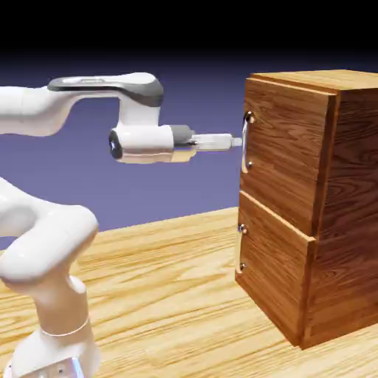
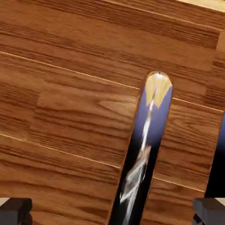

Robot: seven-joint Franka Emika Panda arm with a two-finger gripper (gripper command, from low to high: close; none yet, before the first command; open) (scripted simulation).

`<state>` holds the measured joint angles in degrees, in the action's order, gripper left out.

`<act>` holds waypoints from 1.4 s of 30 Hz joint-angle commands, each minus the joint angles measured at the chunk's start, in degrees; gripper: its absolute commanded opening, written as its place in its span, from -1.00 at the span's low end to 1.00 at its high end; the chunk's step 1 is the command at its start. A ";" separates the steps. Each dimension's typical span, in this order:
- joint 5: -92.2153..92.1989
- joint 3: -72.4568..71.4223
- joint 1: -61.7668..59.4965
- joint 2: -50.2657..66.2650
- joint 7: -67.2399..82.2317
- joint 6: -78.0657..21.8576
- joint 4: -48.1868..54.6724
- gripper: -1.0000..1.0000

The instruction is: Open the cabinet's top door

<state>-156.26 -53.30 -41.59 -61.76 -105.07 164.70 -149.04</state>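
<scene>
The cabinet [image 1: 347, 207] of reddish-brown wood stands on the right of the exterior view. Its top door [image 1: 284, 155] carries a vertical silver handle [image 1: 244, 140] on two round mounts. My gripper [image 1: 236, 140] reaches level from the left, and its tips are right at that handle, about mid-height. The hand view is filled by the top door's wood [image 2: 66, 110], with the shiny handle [image 2: 145, 145] running slantwise between the two grey fingertips [image 2: 15, 211], closer to the right one. The gripper [image 2: 112, 213] is open, and the handle lies between the jaws without being clamped.
Below the top door sits the lower panel [image 1: 277, 277] with its own silver mounts [image 1: 242, 229]. The cabinet rests on a light wooden table [image 1: 170, 295]. The arm's base [image 1: 52, 325] rises at the lower left.
</scene>
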 commanded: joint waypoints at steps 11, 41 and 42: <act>-9.66 -7.82 -12.25 3.12 -1.86 -3.73 7.29 -1.00; 46.29 46.66 22.88 -2.82 -8.99 -35.02 -21.44 -1.00; 48.78 48.50 22.65 -3.07 -9.47 -36.61 -21.73 -1.00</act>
<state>-107.52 -4.79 -18.94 -64.83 -114.50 128.14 -170.77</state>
